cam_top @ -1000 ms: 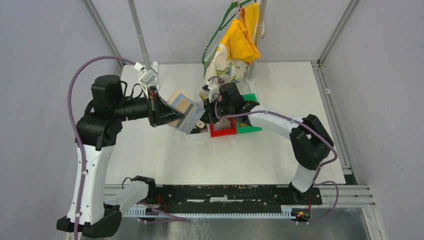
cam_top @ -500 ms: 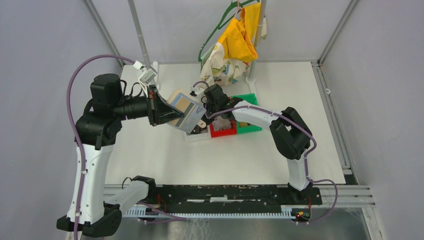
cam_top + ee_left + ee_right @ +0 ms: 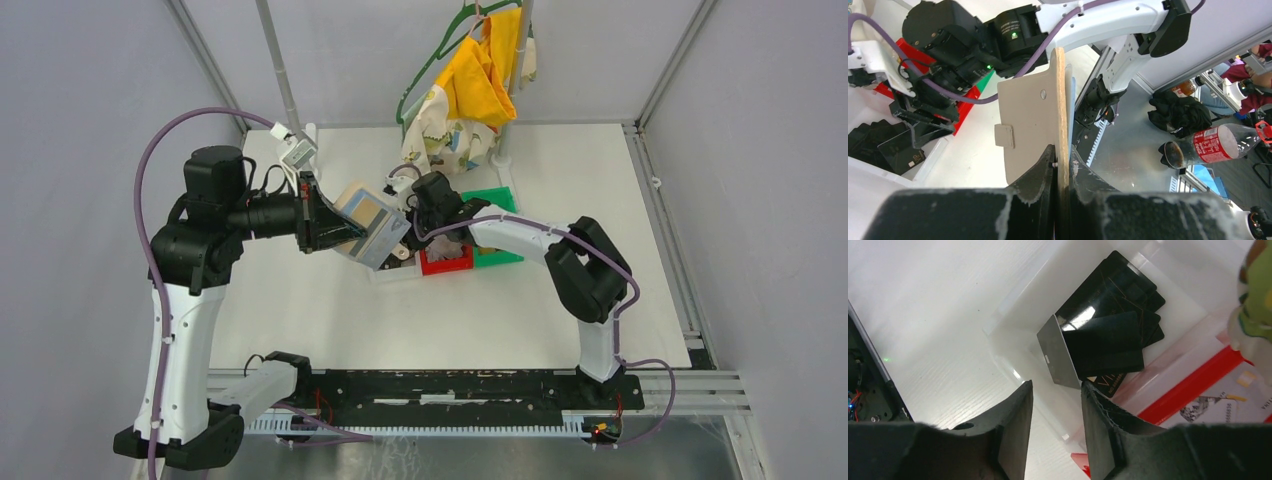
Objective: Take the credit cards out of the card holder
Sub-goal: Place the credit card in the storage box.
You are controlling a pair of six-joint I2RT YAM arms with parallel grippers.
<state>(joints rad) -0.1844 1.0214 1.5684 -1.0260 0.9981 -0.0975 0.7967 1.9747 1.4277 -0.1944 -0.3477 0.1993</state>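
Note:
My left gripper (image 3: 1062, 160) is shut on the lower edge of the tan card holder (image 3: 1030, 125) and holds it upright above the table, to the left of the bins (image 3: 370, 228). My right gripper (image 3: 1055, 405) hangs open over the white bin (image 3: 1013, 347) with nothing between its fingers. Just below its fingertips, a pale grey credit card (image 3: 1058, 357) leans on edge inside the bin. Beside it, several black credit cards (image 3: 1113, 340) lie stacked. From the left wrist, the black cards (image 3: 883, 145) show in the bin under the right gripper (image 3: 923, 120).
A red bin (image 3: 447, 265) holding printed paper touches the white bin (image 3: 395, 272) on its right, and a green bin (image 3: 497, 255) follows. Yellow and patterned cloths (image 3: 470, 90) hang on a green hanger at the back, just behind the right wrist.
My right gripper moved down over the white bin, then opened and let go of the grey card. The left gripper kept hold of the card holder.

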